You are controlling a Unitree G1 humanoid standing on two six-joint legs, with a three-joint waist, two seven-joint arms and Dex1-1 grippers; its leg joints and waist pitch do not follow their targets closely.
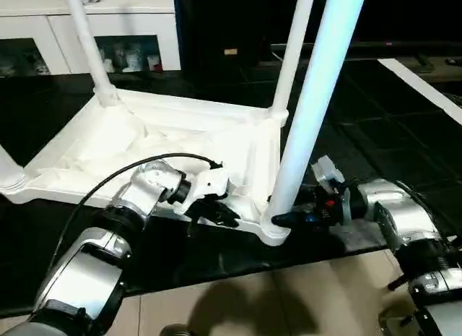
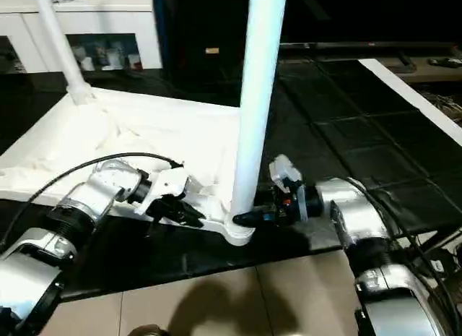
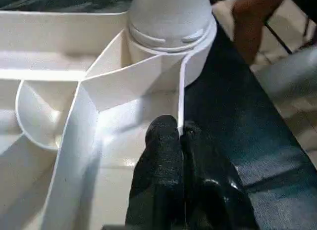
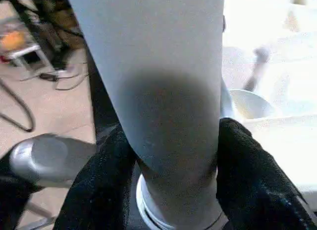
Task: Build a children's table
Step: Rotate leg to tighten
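Dark worktop: children's table [image 1: 180, 144] upside-down, ribbed; left fingers [image 3: 171, 156] pinch frame, right fingers [image 4: 111, 170] clasp leg [image 1: 314, 105].

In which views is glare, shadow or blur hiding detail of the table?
Left eye view: the ribbed underside of the table is washed out by glare; the near leg looks bluish-bright. Right wrist view: a dark shadow lies on the leg between the right gripper fingers. Left wrist view: the left gripper fingers are black, with little surface detail.

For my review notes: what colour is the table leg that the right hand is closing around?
White, like the rest of the table; the leg shows best in the left eye view.
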